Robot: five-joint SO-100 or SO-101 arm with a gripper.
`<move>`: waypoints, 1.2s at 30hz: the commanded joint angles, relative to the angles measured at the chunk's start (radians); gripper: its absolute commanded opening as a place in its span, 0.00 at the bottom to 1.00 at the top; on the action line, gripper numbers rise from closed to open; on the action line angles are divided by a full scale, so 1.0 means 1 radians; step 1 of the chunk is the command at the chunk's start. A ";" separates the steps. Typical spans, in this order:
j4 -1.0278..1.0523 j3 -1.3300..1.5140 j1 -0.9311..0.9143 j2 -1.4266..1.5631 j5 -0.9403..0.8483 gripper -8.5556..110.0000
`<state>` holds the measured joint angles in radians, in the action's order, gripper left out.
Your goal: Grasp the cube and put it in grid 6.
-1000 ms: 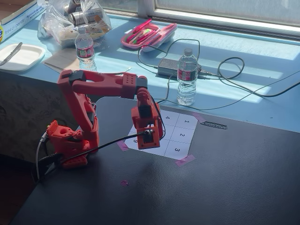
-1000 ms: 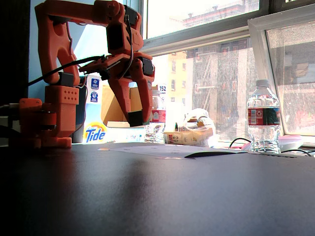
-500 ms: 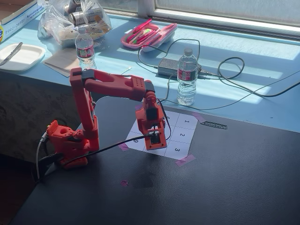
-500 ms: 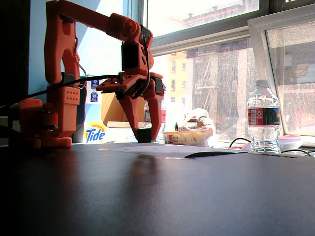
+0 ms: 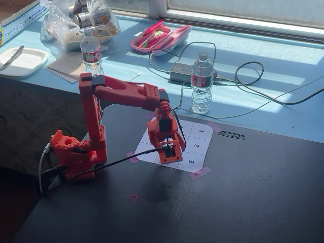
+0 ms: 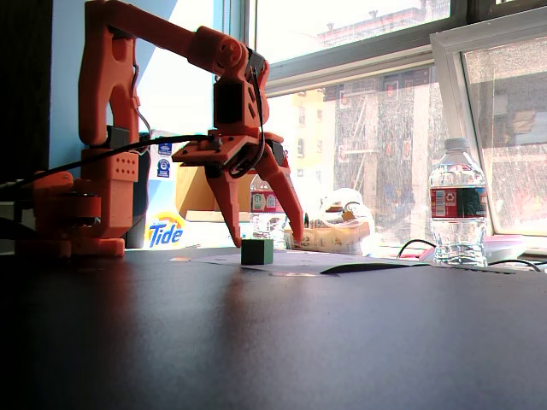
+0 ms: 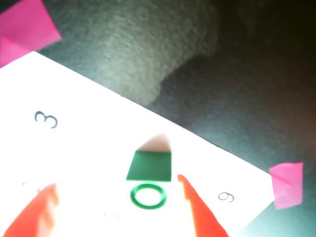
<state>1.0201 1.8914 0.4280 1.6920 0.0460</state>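
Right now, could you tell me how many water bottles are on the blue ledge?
2: one bottle at the left near the plastic bag, the other bottle at the middle beside the power adapter. More may be hidden outside the view.

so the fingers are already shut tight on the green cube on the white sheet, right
Not quite: the fingers are open, standing either side of the green cube without closing on it, as the wrist view shows. The cube does sit on the white sheet.
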 commanded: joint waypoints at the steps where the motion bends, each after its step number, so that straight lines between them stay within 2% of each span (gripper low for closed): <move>1: 0.029 -0.061 0.002 0.014 -0.015 0.42; 6: 0.123 -0.123 -0.054 0.092 -0.029 0.37; 12: 0.216 -0.166 -0.224 0.273 -0.066 0.08; 13: 0.229 -0.166 -0.258 0.296 -0.075 0.07; 17: 0.213 -0.089 -0.379 0.391 -0.127 0.07; 24: 0.046 0.202 -0.545 0.617 -0.235 0.07; 36: -0.158 0.666 -0.563 0.910 -0.281 0.07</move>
<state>0.8989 2.5050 -0.1396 2.5418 -0.2255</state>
